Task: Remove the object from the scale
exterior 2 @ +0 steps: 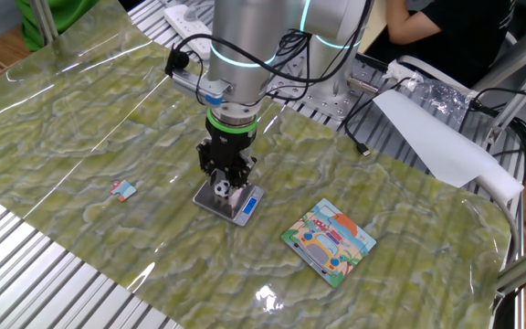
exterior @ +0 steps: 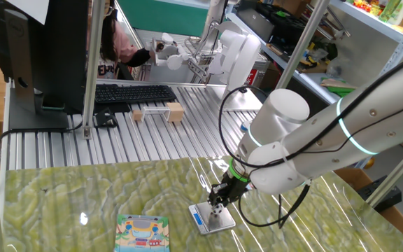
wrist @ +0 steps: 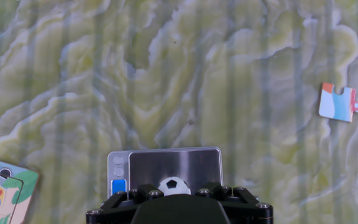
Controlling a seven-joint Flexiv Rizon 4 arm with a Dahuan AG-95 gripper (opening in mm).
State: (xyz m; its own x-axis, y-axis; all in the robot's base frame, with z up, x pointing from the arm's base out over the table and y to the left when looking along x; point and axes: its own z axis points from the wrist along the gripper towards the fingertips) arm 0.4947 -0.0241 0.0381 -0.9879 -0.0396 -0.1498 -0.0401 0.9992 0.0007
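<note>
The pincer (exterior 2: 225, 190) hangs straight down over the scale (exterior 2: 230, 203), fingers either side of the little soccer-patterned ball (exterior 2: 220, 189), which sits on the silver platform near its middle. The fingers bracket the ball very closely, but whether they are already pressing on it or just short of it I cannot tell; in the hand view the ball (wrist: 174, 185) peeks out at the top edge of the black pincer body, its lower half hidden.

Now the risks. That ball is round, smooth and tiny against the fingers, so I judge an off-centre squeeze could pop it sideways. From the platform it would roll off the scale onto the tabletop (exterior 2: 80, 119) with nothing to stop it. A weak grip is the other worry: a lift might leave the ball behind or drop it back on the metal, where it would bounce. The fingertips also look very near the platform, so pressing lower could shove or tip the light scale itself.

Containers: none in reach. The scale is the only carrier, and the ball is all it bears. Beyond the scale's display end lies the colourful picture card (exterior 2: 329, 240), flat and bare. On the scale's opposite side, well apart, rests a small red-white-blue scrap (exterior 2: 122, 189). Neither holds anything.
</note>
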